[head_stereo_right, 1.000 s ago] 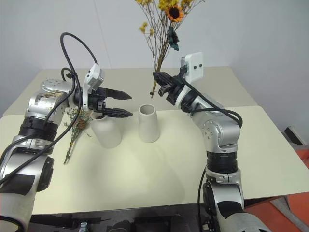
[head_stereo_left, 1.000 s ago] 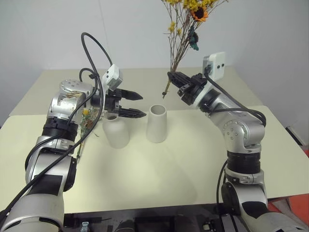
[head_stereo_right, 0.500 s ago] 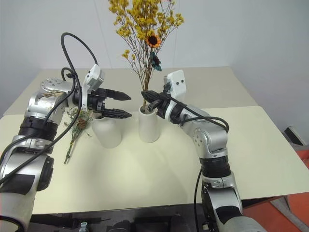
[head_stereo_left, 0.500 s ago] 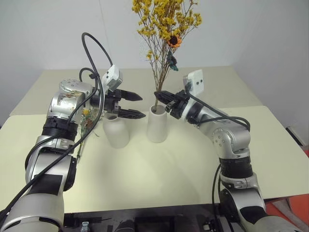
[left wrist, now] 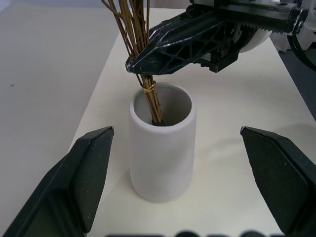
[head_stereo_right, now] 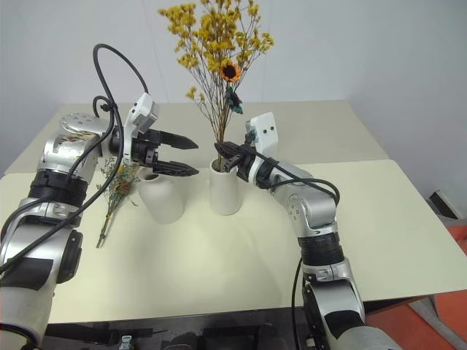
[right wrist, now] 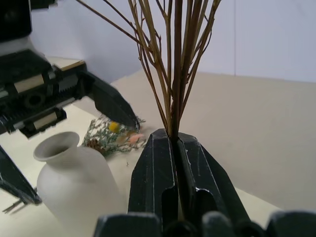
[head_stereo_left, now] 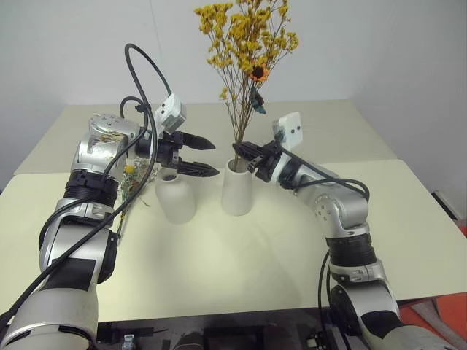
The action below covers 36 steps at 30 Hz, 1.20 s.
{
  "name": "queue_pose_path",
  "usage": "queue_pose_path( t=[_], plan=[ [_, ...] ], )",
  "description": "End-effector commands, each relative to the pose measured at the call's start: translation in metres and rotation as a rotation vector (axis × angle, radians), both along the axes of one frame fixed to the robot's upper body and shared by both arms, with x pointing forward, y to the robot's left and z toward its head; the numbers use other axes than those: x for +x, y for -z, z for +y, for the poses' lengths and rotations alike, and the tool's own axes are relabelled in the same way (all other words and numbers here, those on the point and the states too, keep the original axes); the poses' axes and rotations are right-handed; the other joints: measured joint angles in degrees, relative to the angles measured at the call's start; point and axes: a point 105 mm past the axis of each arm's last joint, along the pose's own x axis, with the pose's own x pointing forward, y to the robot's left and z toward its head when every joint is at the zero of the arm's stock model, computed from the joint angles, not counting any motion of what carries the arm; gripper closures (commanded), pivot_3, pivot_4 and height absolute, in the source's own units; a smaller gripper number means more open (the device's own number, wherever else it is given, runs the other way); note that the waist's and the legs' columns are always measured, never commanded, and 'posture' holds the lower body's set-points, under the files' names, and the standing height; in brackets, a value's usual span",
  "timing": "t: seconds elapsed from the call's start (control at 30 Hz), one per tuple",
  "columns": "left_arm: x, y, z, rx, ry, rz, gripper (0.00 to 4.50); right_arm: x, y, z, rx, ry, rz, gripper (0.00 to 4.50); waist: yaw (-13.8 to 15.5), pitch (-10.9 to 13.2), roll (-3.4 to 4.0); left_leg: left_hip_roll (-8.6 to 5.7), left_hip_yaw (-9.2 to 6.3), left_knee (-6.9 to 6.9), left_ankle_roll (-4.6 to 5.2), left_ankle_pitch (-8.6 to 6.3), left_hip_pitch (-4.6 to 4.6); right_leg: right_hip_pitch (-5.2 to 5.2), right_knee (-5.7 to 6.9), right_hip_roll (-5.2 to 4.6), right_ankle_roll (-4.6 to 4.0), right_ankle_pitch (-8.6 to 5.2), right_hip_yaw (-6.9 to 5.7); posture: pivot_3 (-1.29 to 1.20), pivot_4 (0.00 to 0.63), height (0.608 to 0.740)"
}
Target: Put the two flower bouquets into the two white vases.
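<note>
1. Left eye view: the yellow bouquet (head_stereo_left: 244, 44) rises at upper centre, its thin stems dropping into the cylinder vase (head_stereo_left: 237, 187) mid-frame. It looks light, brittle and top-heavy, so the bound stems are probably the best place to hold. The right end effector (head_stereo_left: 241, 149) pinches them just above the rim.
2. Right eye view: the left end effector (head_stereo_right: 185, 156) hangs spread and empty above the bottle vase (head_stereo_right: 162, 197), left of centre. The grey-green bouquet (head_stereo_right: 115, 195) lies on the desk (head_stereo_right: 241, 255) at far left. Count: two bouquets, two vases.
3. Left wrist view: stem ends sit inside the cylinder's wide mouth, centre.
4. Right wrist view: black fingers (right wrist: 155, 173) press together on the stems, lower centre.
</note>
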Motion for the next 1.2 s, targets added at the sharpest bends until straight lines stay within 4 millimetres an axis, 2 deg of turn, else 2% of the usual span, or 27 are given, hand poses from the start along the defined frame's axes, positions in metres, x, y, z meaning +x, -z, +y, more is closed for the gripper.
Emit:
queue_pose_path(
  t=[0.03,0.23,0.37,0.7,1.0,1.2],
  plan=[
    [-0.002,-0.012,-0.001,-0.002,0.019,-0.047,0.00,-0.003,-0.008,-0.001,0.012,0.000,-0.060,4.46,0.0,0.0,0.00,0.00,0.00,0.00,0.00,0.00,0.00,0.00,0.00,0.00,0.00,0.00,0.00,0.00,0.150,0.740],
    [-0.001,-0.012,-0.001,0.003,0.020,-0.047,0.00,-0.008,-0.003,0.001,-0.009,-0.010,-0.073,4.46,0.0,0.0,0.00,0.00,0.00,0.00,0.00,0.00,0.02,0.00,0.00,0.00,0.00,0.00,0.00,0.00,0.150,0.740],
    [-0.001,-0.012,-0.001,0.004,0.020,-0.047,0.00,-0.010,0.001,0.002,-0.024,-0.011,-0.084,3.36,0.0,0.0,0.00,0.00,0.00,0.01,0.00,0.00,0.02,0.00,0.00,0.00,0.00,0.00,0.01,0.00,0.150,0.740],
    [-0.001,-0.013,0.000,0.009,0.019,-0.050,0.00,-0.011,0.001,0.003,-0.030,-0.010,-0.093,0.06,0.0,0.0,0.00,0.00,-0.01,0.04,-0.01,0.01,0.05,0.01,0.00,0.00,0.00,0.00,0.01,0.00,0.150,0.740],
    [0.000,-0.013,-0.002,0.014,0.026,-0.051,0.00,-0.017,-0.004,-0.009,-0.062,0.011,-0.111,0.02,0.0,0.0,0.00,0.00,-0.01,0.03,-0.01,0.01,0.02,0.01,0.01,0.00,0.00,0.00,0.00,0.00,0.150,0.740],
    [0.000,-0.012,-0.004,0.015,0.035,-0.049,0.00,-0.034,-0.005,-0.012,-0.098,0.000,-0.130,0.02,0.0,0.0,0.00,0.00,-0.02,0.03,-0.01,0.01,0.00,0.01,0.00,0.00,0.01,0.00,0.00,0.00,0.150,0.740]
  ],
)
